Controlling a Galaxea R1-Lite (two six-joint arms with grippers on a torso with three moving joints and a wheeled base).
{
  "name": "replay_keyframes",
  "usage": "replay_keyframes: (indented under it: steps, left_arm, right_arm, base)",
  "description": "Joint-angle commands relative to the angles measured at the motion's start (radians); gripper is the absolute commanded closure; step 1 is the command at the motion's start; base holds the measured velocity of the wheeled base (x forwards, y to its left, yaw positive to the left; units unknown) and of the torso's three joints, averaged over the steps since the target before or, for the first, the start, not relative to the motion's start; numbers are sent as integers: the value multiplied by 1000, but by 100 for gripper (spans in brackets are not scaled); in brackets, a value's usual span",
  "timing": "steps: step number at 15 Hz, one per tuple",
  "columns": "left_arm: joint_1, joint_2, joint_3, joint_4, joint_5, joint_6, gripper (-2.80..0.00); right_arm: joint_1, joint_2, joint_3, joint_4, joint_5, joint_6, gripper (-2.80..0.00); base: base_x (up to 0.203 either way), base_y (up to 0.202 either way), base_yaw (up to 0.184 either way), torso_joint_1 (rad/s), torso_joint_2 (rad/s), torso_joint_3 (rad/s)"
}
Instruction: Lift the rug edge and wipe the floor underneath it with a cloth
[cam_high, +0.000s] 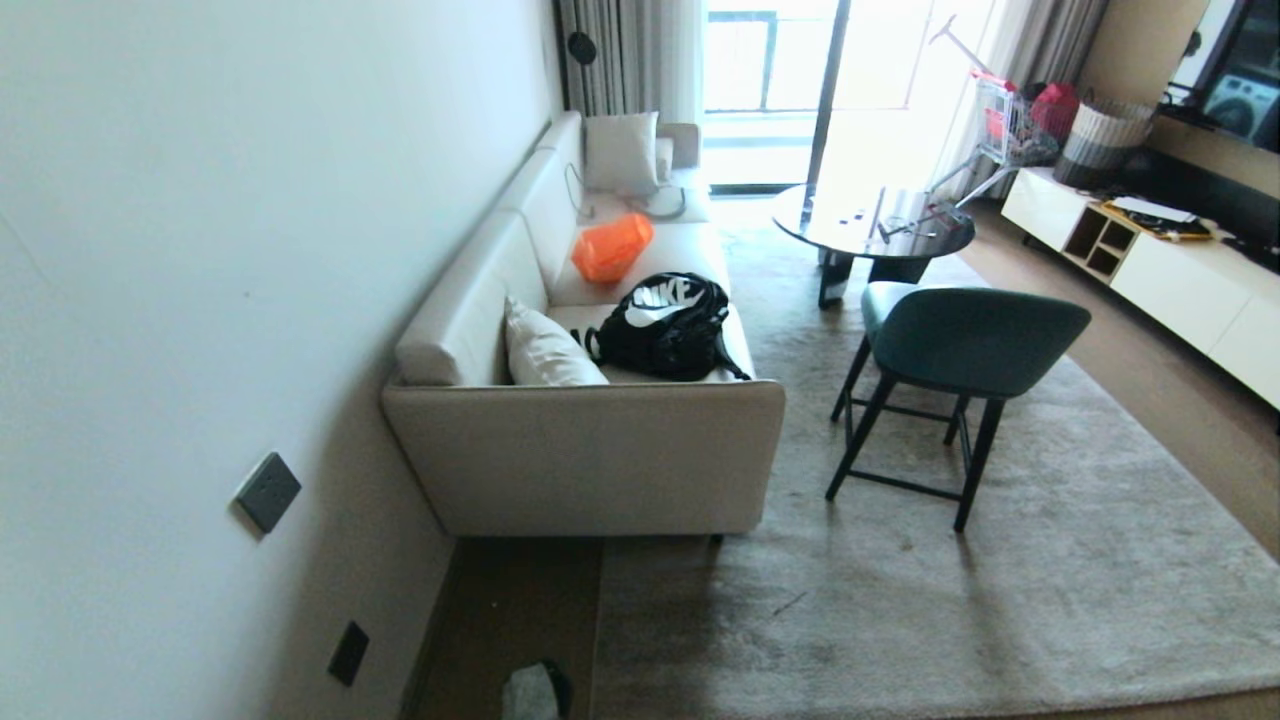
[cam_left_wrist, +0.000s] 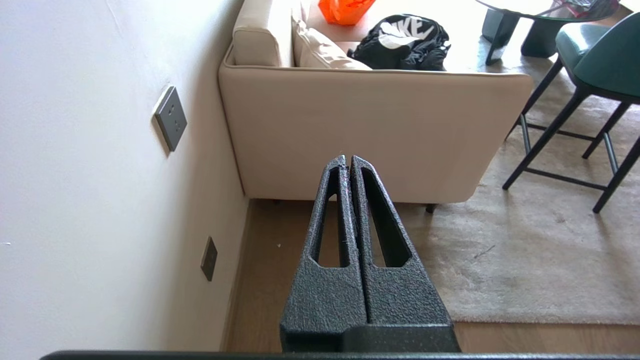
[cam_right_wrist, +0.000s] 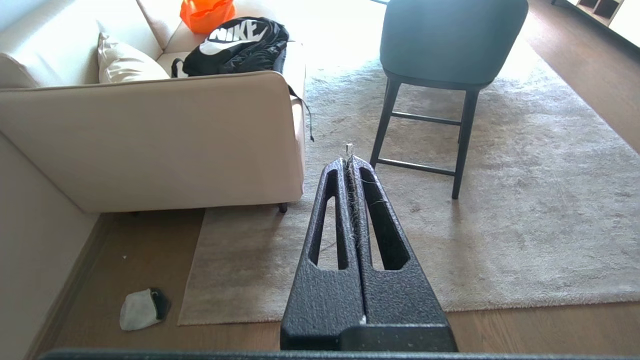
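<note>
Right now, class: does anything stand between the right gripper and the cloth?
Nothing visible does. The cloth lies on bare floor beside the rug edge, apart from the sofa. The shut right gripper hangs above the rug.

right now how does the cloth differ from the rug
The cloth is small and crumpled; the rug is very large and lies flat. The cloth rests on the bare wood floor near the wall; the rug runs under the sofa and chair. Both are pale and soft-looking.
</note>
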Motion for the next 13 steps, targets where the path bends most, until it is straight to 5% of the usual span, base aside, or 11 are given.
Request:
replay_keyframes:
  steps: [1, 13]
  left_arm:
    - [0, 0, 0, 0, 0, -1, 0]
    - [0, 0, 0, 0, 0, -1, 0]
  right_arm:
    - [0, 1, 0, -1, 0, 0, 0]
    - [0, 1, 0, -3, -22, 32, 0]
  base:
    - [0, 0, 0, 0, 0, 0]
    - [0, 0, 0, 0, 0, 0]
